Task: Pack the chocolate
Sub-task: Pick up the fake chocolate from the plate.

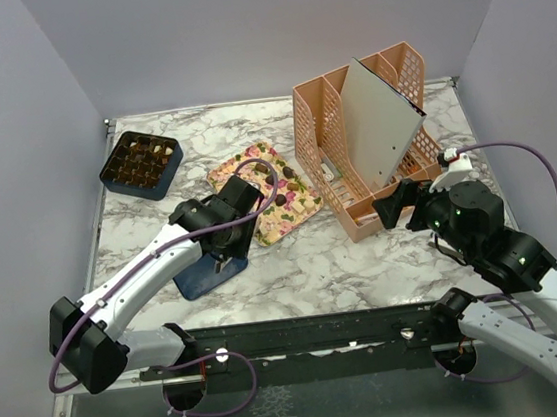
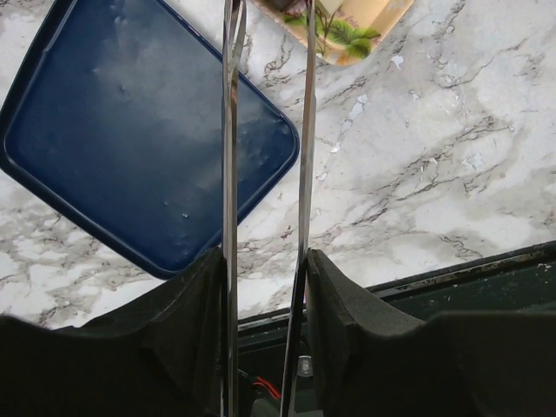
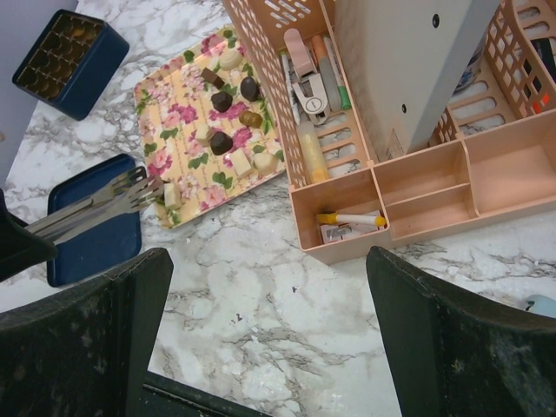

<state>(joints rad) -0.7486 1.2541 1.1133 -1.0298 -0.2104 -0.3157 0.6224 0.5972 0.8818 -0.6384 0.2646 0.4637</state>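
Presently we pick: left gripper [image 2: 265, 261] pinches tongs [image 3: 95, 204] beside chocolate [image 3: 171, 193] at tray's [image 3: 187, 78] seven o'clock; right gripper [image 3: 269, 261] spread. Next, presumably, we squeeze and lift.

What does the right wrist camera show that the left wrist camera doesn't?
Only the right wrist view: most of the chocolate pieces, the gridded blue box and the peach organizer. Only the left wrist view: how the left gripper clamps its pads on the tongs. Both: the tongs, blue lid, floral tray and marble table.
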